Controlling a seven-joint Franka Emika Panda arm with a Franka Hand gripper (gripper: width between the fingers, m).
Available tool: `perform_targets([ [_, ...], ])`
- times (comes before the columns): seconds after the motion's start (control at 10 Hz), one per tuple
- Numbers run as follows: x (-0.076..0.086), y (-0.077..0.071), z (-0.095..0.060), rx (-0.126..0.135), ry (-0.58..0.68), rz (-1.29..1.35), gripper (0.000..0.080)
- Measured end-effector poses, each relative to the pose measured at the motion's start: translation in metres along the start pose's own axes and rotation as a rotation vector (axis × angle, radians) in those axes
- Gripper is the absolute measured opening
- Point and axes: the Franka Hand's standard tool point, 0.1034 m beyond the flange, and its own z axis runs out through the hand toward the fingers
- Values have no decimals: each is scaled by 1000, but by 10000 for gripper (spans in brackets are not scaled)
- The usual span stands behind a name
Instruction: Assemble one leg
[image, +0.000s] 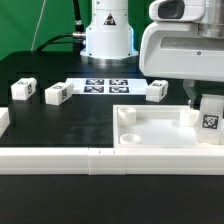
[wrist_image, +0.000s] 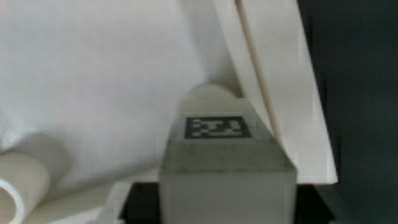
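Observation:
My gripper is shut on a leg, a chunky white post with a black-and-white tag facing outward. It holds the leg upright at the exterior view's right end of the large white tray-like part. In the wrist view the leg stands between my dark fingers, with its tag toward the camera, close beside the tray's raised rim. My gripper clamps the leg's sides. A round corner hole of the tray shows nearby. Whether the leg touches the tray is hidden.
Three more legs lie on the black table: two at the exterior view's left and one behind the tray. The marker board lies before the robot base. A long white rail runs along the front.

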Motion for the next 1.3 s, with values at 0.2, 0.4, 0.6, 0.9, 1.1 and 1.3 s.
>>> perform_targets([
  [0.2,0,0,0,0,0,23,291],
  [0.4,0,0,0,1,0,77,291],
  [0.6,0,0,1,23,27,350,291],
  [0.9,0,1,1,38,21,661,291],
  [1.1,0,3,1,49,8,923,292],
  [1.3,0,3,1,61,3,1102,292],
])
